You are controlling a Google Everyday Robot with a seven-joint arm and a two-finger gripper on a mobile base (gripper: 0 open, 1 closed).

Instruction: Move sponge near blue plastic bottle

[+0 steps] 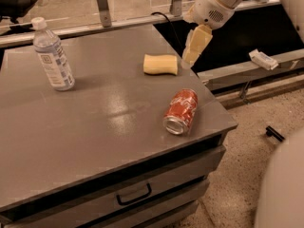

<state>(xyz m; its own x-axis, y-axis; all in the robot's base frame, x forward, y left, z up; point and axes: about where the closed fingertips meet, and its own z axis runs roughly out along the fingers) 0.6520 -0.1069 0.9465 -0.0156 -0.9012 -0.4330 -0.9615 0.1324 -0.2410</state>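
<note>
The pale yellow sponge [161, 64] lies flat on the grey cabinet top [95, 127], near its right edge toward the back. The blue plastic bottle [52, 55] stands upright at the back left, with a white cap and a white-and-blue label. My gripper [194, 46] hangs from the white arm at the upper right. Its cream-yellow fingers point down, just right of the sponge and a little above the cabinet's right edge. It holds nothing.
A red soda can [181, 111] lies on its side near the front right corner. The cabinet has drawers with a dark handle [134, 195] at the front. A low grey ledge with a white object [262, 59] runs on the right, over speckled floor.
</note>
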